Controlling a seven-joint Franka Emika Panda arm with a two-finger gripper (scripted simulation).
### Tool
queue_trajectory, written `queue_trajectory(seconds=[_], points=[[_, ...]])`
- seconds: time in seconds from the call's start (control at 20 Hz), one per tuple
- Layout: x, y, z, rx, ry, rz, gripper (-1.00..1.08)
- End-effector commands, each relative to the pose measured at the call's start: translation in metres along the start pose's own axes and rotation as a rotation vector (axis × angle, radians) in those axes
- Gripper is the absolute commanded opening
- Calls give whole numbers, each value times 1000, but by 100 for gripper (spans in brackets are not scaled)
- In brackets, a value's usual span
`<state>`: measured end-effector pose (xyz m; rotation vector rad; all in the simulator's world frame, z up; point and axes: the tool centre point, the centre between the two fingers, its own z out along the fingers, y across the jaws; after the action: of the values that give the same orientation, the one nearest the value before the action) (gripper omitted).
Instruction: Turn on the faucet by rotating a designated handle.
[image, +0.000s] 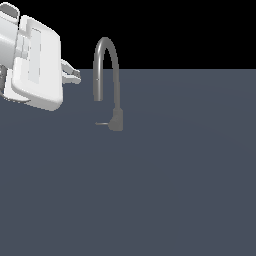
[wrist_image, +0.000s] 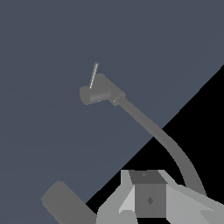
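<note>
One gripper (image: 75, 76) of yours hangs left of the gooseneck faucet (image: 106, 65), well apart from its handle (image: 102, 123); whether it's clenched, you cannot tell.

Flat even sim light, no shadows, sharp.

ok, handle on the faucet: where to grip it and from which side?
Probably near the free tip of the handle, a thin rod pointing from the faucet base toward the exterior view's left. Come in from that side, where the gripper sits higher up, fingers straddling the rod clear of the base and spout.
</note>
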<state>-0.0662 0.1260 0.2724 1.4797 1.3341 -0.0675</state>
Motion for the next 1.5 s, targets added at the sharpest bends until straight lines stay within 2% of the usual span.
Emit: queue_trajectory(seconds=[0.0,1.45], points=[[9,-3,5,-42,-2,-42,-100],[96,-50,76,-510,-45,-523,-100]])
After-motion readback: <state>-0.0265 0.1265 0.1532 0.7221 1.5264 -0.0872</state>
